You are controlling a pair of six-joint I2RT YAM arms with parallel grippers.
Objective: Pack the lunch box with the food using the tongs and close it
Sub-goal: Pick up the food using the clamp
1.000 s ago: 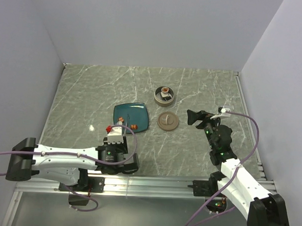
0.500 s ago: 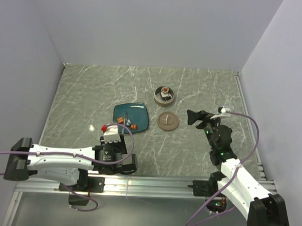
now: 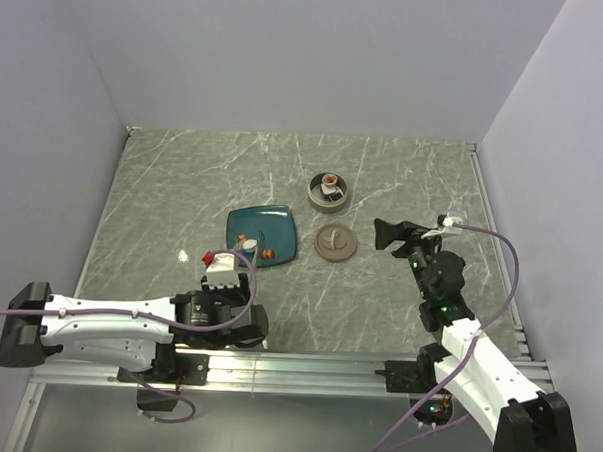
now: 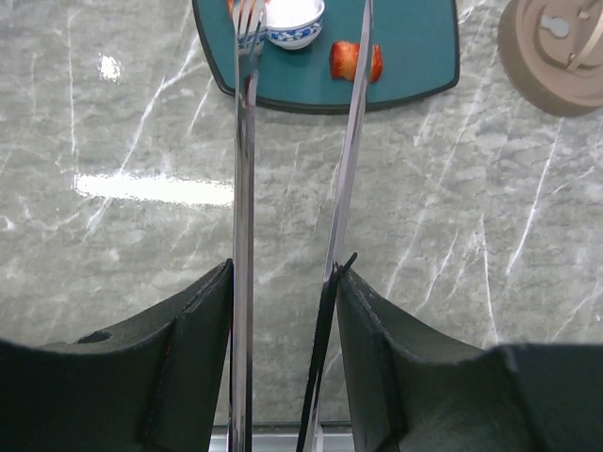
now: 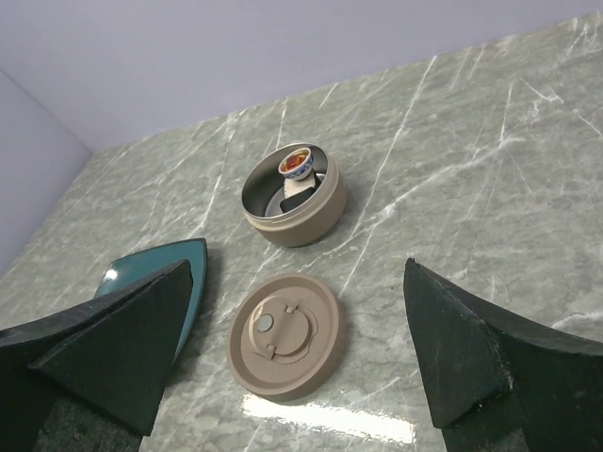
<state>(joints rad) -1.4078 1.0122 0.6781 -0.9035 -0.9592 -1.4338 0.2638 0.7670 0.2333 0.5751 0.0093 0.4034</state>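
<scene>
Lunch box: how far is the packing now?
Done: some food lies in the lunch box. In hand: the left gripper holds the tongs, open over the plate. Left: at least two pieces on the plate, then the lid, which lies beside the box.

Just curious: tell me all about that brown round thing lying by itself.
It is the lunch box's lid: a flat tan-brown disc with a raised rim and small fittings at its centre. It lies flat on the marble table, apart from the tin and the teal plate. Nothing else touches it.
</scene>
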